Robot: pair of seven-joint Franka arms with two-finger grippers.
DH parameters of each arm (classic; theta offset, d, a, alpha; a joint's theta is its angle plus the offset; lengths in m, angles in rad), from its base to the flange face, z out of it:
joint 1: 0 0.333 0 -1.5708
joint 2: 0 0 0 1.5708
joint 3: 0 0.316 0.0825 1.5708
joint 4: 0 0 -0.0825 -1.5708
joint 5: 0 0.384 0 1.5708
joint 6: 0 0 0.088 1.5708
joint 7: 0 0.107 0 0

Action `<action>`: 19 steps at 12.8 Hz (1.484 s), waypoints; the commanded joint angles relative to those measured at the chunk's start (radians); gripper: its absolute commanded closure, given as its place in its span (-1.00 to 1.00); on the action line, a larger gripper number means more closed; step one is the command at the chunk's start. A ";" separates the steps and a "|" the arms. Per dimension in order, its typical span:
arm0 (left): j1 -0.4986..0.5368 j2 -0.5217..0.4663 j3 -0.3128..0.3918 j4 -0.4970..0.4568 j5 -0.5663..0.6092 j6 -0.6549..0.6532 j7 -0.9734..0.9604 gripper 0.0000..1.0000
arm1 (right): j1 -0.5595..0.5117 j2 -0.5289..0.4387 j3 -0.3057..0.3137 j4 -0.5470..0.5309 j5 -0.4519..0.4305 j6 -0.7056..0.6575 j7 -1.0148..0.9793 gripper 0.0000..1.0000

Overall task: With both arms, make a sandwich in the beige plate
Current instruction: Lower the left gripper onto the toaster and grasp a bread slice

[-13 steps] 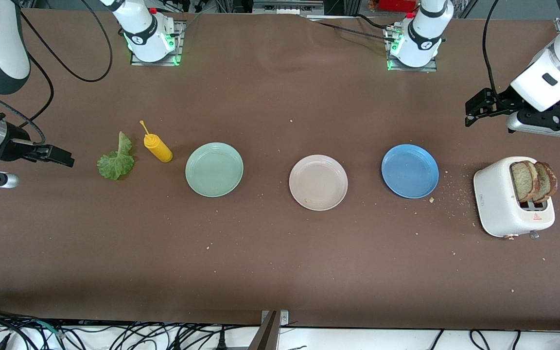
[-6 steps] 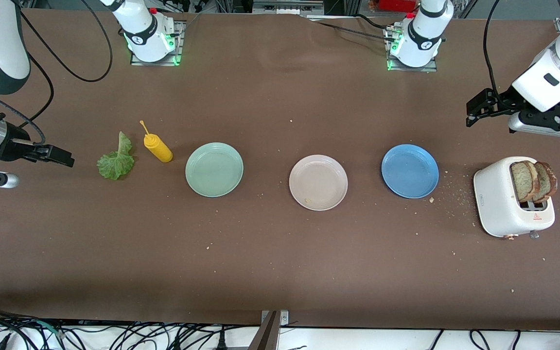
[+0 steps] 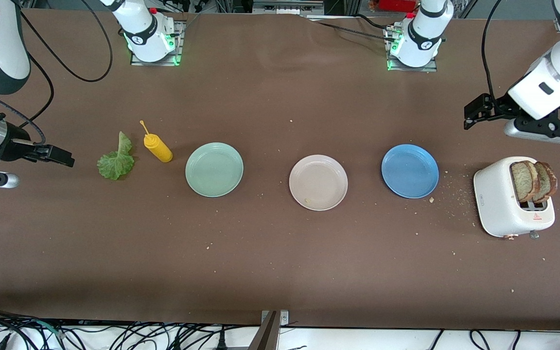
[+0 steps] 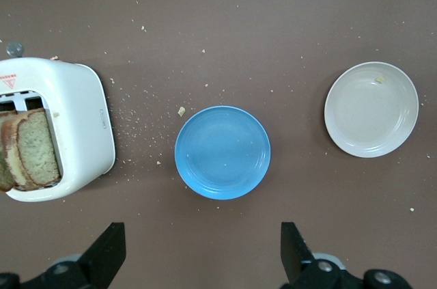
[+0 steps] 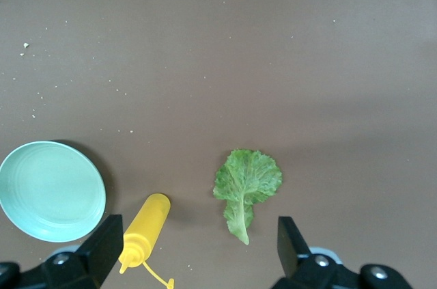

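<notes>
Beige plate: sits bare at the middle of the brown surface, between the blue plate and the mint-green plate; a small crumb lies in it. It also shows in the left wrist view.
Bread slices: two brown slices stand upright in the slots of the white toaster at the left arm's end of the surface, their tops sticking out; also seen in the left wrist view.
Lettuce leaf: lies flat on the surface toward the right arm's end, just beside the yellow squeeze bottle and apart from it; in the right wrist view it lies between the two fingertips' lines of sight.
Yellow squeeze bottle: lies tilted on its side between the leaf and the mint-green plate, its nozzle pointing away from the plate.
Left hand: up in the air over bare surface near the toaster and the blue plate, fingers spread wide apart, nothing between them.
Right hand: waits in the air over the surface's end, beside the lettuce leaf, fingers spread apart and holding nothing.
Crumbs: scattered on the surface between the blue plate and the toaster.
</notes>
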 commanded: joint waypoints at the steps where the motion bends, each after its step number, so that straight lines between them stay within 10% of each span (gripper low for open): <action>1: 0.008 0.034 0.008 0.009 0.027 -0.004 0.018 -1.00 | -0.003 -0.017 0.005 -0.023 0.015 0.009 0.011 -1.00; 19: 0.295 0.287 0.014 -0.046 0.177 0.461 0.243 -0.98 | -0.003 -0.015 0.005 -0.023 0.015 0.007 0.011 -1.00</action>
